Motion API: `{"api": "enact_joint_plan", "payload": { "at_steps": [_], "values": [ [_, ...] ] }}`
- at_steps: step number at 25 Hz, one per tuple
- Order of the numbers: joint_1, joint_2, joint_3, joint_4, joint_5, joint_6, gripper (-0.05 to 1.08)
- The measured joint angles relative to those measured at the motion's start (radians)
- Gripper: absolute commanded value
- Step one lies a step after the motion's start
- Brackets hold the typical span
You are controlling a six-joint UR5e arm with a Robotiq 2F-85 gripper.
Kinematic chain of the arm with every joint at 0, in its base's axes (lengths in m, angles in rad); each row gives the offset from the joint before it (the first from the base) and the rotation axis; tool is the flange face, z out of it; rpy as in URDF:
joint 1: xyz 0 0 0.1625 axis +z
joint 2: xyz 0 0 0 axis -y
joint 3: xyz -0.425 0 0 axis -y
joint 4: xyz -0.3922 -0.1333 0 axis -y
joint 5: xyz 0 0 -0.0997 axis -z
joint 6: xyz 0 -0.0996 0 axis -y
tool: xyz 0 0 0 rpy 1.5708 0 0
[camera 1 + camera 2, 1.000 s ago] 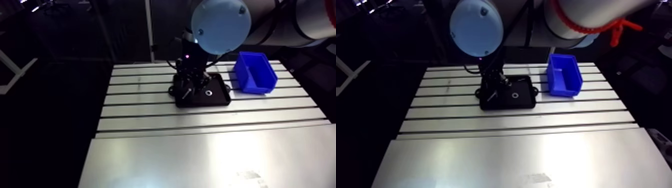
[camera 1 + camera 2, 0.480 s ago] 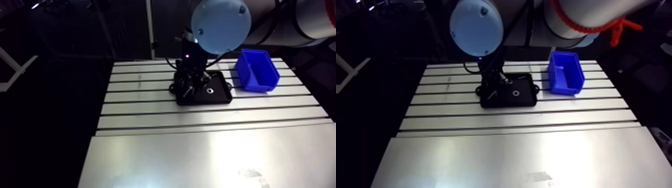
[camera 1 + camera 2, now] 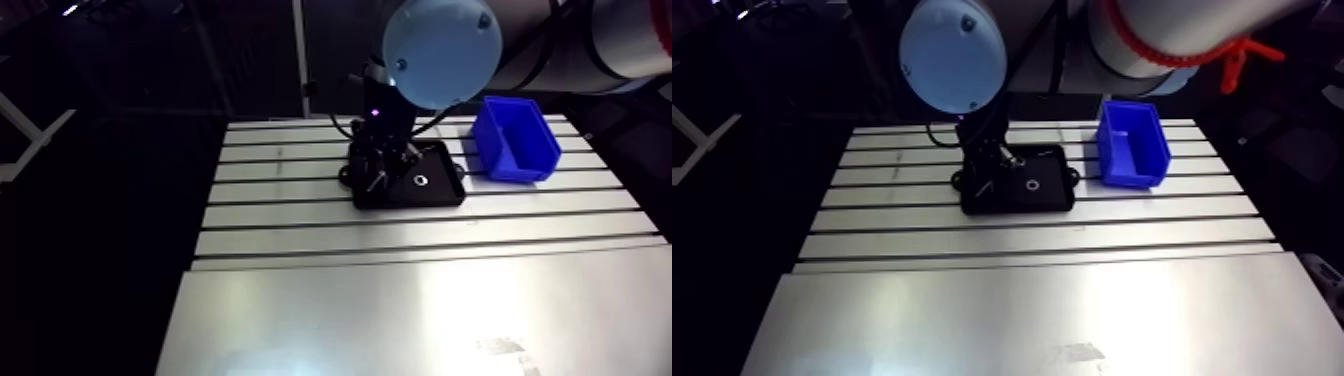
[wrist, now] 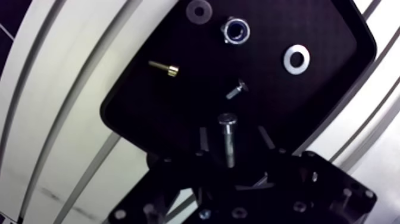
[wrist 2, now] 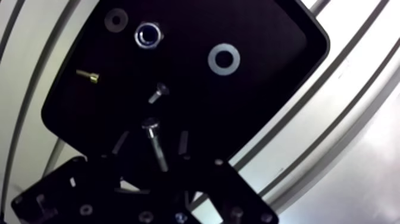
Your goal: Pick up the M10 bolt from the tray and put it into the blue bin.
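Observation:
The black tray (image 4: 333, 36) lies on the slotted table, and in the arm view the blue bin (image 3: 512, 140) stands just to its right. A silver bolt (image 4: 228, 143) lies at the near-left part of the tray. My gripper (image 4: 233, 132) is low over it. The dark fingers (image 4: 203, 140) stand apart on either side of the bolt, with a gap on each side. In the arm view the gripper (image 3: 378, 168) hangs over the tray's left half, and the bolt shows as a pale slanted line under it.
Also in the tray are a silver washer (image 4: 296, 58), a nut (image 4: 235, 31), a brass screw (image 4: 165, 68), a small dark screw (image 4: 237, 90) just ahead of the bolt's head, and a black washer (image 4: 198, 10). A smooth metal plate (image 3: 420, 320) covers the table's near part.
The arm view has shifted slightly. The gripper stays over the tray's left half, with the bolt under it in the same place.

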Motion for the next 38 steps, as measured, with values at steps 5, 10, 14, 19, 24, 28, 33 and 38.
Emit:
{"api": "enact_joint_plan", "payload": {
  "at_steps": [5,10,14,19,24,28,33,38],
  "values": [
    [0.0,0.001,0.0,0.0,0.0,0.0,0.55],
    [0.0,0.001,0.0,0.0,0.0,0.0,0.57],
    [0.0,0.001,0.0,-0.001,0.0,0.0,0.58],
    [0.001,0.002,0.001,-0.002,0.0,-0.001,0.58],
    [0.002,0.003,0.002,-0.002,0.0,-0.002,0.61],
    [0.002,0.003,0.001,-0.002,0.0,-0.002,0.63],
    [0.002,0.002,0.001,-0.002,0.0,-0.002,0.64],
    [0.002,0.002,0.002,-0.001,0.0,-0.002,0.65]
  ]
}}
